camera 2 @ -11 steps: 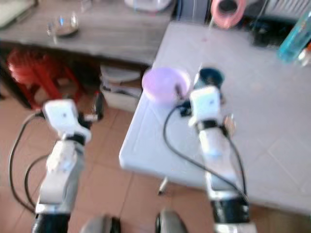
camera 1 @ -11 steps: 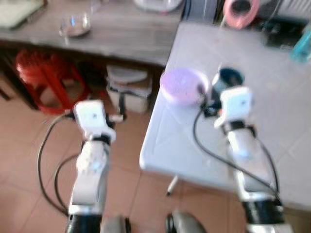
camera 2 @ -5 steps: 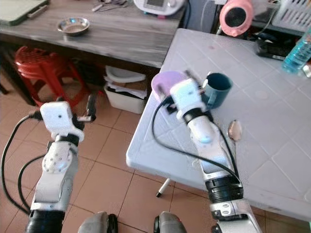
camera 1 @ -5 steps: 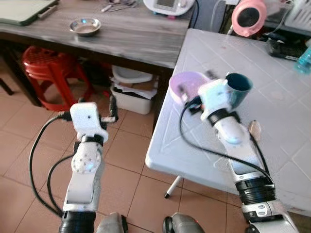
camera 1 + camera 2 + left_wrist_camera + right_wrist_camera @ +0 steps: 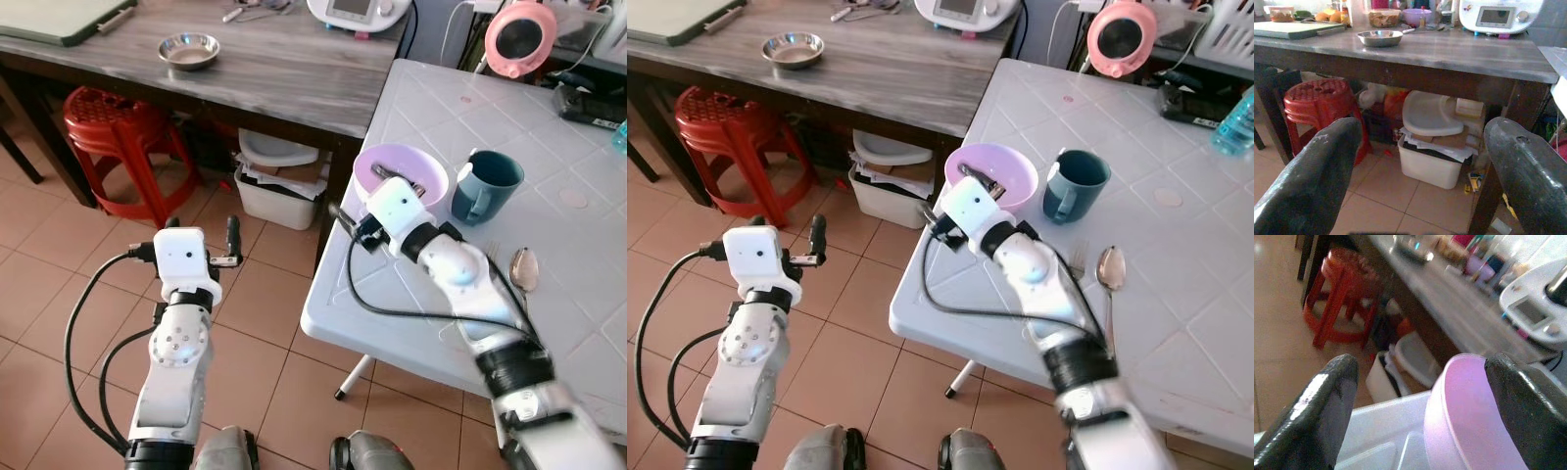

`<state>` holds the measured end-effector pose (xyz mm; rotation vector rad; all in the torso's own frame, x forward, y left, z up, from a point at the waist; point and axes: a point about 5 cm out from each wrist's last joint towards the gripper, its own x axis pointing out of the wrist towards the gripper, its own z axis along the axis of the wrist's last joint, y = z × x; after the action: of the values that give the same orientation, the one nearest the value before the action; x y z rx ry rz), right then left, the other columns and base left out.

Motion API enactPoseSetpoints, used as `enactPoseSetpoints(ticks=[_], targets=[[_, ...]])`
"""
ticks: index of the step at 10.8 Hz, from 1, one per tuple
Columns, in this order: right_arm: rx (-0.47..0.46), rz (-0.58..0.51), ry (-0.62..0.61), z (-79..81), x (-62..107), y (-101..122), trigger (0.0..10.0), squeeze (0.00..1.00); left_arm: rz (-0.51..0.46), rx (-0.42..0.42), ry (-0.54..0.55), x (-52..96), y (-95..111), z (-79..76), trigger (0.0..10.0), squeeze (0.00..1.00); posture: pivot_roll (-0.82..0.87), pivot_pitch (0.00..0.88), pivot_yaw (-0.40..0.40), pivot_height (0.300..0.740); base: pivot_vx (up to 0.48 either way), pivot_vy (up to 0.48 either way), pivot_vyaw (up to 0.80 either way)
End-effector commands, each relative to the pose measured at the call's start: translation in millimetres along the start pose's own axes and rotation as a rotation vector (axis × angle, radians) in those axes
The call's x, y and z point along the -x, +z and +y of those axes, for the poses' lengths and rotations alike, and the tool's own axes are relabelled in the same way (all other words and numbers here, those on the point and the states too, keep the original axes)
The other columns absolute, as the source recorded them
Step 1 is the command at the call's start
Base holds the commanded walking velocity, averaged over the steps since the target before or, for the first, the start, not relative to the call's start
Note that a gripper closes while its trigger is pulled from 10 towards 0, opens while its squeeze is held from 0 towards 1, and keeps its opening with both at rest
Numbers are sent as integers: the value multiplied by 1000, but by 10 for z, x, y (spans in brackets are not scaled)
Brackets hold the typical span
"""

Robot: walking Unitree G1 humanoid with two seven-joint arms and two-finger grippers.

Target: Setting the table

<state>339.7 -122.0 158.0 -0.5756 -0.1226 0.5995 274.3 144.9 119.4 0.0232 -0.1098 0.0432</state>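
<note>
Change: our right gripper [image 5: 972, 180] has swung from the teal mug [image 5: 1073, 185] toward the table's corner.
Right gripper: fingers spread, empty, at the shallow lilac plastic bowl [image 5: 991, 176].
Bowl: on white plastic table [image 5: 1176, 294], beside the mug.
Left gripper [image 5: 201, 233]: wide apart, empty, over floor.

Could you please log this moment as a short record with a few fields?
Surface: white plastic table
Tableware: lilac plastic bowl near the table's corner, dark teal mug beside it, metal spoon lying flat
Right gripper: open, at the lilac plastic bowl's rim, near the table edge
Left gripper: open, over the tiled floor, holding nothing
Background: small steel bowl on grey wooden counter
</note>
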Motion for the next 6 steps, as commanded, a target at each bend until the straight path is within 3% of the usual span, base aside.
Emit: enactPoseSetpoints(ticks=[1,3,6], targets=[[12,31,30,-27,-24,-31,10000,0,36,-10,-9,23,-66,-16,10000,0,-16,96,-24,740,0,0,0],[8,89,49,-108,-104,-98,10000,0,46,-2,-19,24,-83,-58,10000,0,-20,101,-27,740,0,0,0],[-79,146,87,-162,-168,-141,10000,0,57,-1,-27,31,-100,-73,10000,0,-23,104,-31,740,0,0,0]])
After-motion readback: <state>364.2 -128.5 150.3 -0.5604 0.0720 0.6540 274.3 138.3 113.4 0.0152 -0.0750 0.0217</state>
